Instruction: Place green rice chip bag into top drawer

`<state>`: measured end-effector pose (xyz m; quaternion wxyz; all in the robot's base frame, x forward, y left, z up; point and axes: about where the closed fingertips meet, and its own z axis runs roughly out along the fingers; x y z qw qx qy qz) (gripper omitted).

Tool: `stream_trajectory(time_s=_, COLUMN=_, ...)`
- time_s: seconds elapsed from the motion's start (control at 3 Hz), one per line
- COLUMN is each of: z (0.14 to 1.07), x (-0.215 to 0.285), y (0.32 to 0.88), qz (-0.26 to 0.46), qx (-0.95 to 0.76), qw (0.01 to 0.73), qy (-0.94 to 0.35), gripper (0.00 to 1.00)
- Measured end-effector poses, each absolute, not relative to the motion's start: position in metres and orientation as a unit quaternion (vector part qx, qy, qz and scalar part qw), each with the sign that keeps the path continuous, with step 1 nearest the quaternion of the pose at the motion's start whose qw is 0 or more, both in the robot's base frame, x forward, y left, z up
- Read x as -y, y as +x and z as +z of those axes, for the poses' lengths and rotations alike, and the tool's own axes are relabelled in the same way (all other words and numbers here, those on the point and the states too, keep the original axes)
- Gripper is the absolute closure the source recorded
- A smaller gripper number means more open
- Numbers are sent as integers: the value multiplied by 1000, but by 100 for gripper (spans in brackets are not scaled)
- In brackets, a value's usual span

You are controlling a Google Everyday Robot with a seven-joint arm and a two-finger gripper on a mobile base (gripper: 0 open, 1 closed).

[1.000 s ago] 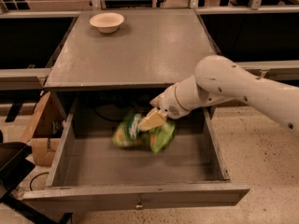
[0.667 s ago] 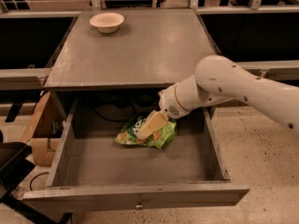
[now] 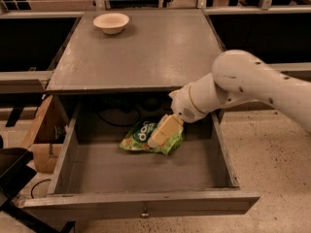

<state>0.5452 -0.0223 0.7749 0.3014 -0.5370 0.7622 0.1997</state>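
Note:
The green rice chip bag (image 3: 140, 136) lies flat on the floor of the open top drawer (image 3: 146, 199), near its back middle. The drawer is pulled out from under the grey cabinet top (image 3: 146, 57), and its small metal knob (image 3: 144, 213) shows on the front panel. My gripper (image 3: 164, 131), with cream-coloured fingers, reaches down from the white arm on the right and hangs just over the bag's right half, covering part of it. The gripper looks open and holds nothing.
A small cream bowl (image 3: 111, 22) stands at the back left of the cabinet top. A cardboard box (image 3: 41, 130) sits on the floor left of the drawer, and a dark object (image 3: 12, 174) is at the lower left. Cables lie behind the drawer.
The bag, bunched just below the open gripper a second ago, has dropped and now lies flat on the drawer floor. The gripper has lifted slightly.

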Motion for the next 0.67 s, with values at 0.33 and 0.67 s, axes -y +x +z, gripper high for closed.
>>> stream_trajectory(time_s=0.33, z=835, x=50, y=499, qz=183, qx=-754, qw=290, qy=-560, gripper=0)
stream_trajectory(time_s=0.67, z=887, x=87, y=459, qz=168, qx=-750, qw=282, qy=-574, gripper=0)
